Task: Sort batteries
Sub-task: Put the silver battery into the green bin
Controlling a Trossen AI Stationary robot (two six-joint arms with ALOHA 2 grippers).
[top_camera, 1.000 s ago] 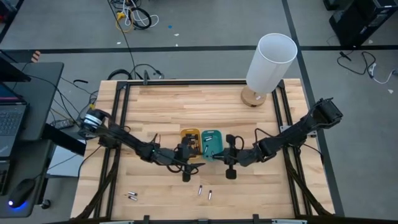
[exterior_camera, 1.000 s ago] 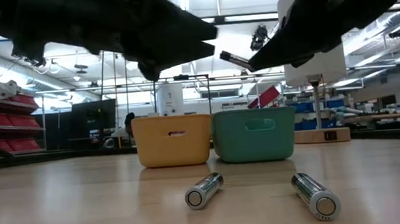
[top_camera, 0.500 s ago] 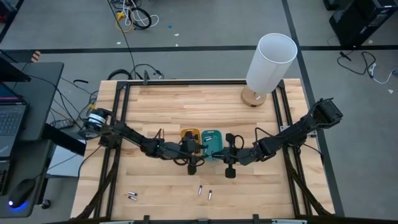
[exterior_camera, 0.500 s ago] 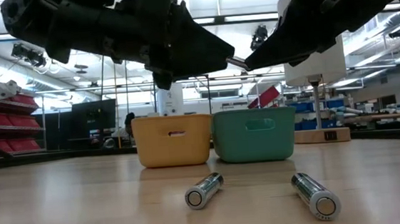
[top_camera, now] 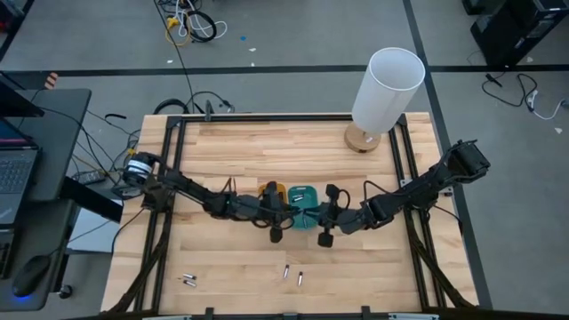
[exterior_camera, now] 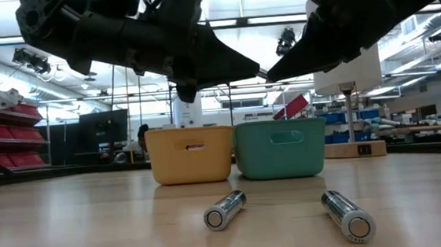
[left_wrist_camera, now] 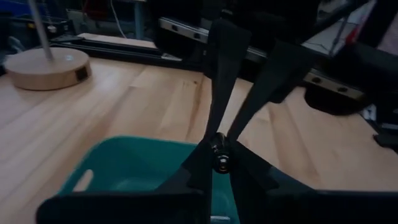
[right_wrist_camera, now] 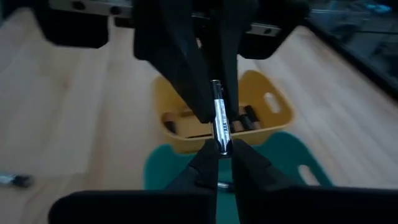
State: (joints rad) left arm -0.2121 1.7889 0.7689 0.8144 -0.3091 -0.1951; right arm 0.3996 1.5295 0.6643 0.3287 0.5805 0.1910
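Your right pincer [right_wrist_camera: 217,152] is pinching one thin battery [right_wrist_camera: 217,115] by its near end, and your left pincer [right_wrist_camera: 214,93] has its fingers pressed onto the far end of the same battery, so the two meet tip to tip in the air above the trays. In the left wrist view, the battery's round end [left_wrist_camera: 221,160] sits right where the two pairs of fingers cross, over the teal tray [left_wrist_camera: 134,165].

Judge this battery as light, rigid and smooth-skinned: it will not bend, but it can roll or squirt out if you squeeze near a rounded end. Take it across the middle of its length, fingers square to the barrel.

From the table's centre in the overhead view, the yellow tray [top_camera: 268,192] lies just toward nine o'clock, touching the teal one, and already holds several batteries [right_wrist_camera: 239,124]. Toward six o'clock, two loose batteries [exterior_camera: 225,210] [exterior_camera: 346,214] lie well apart from the trays, and another pair [top_camera: 188,281] lies toward eight o'clock.
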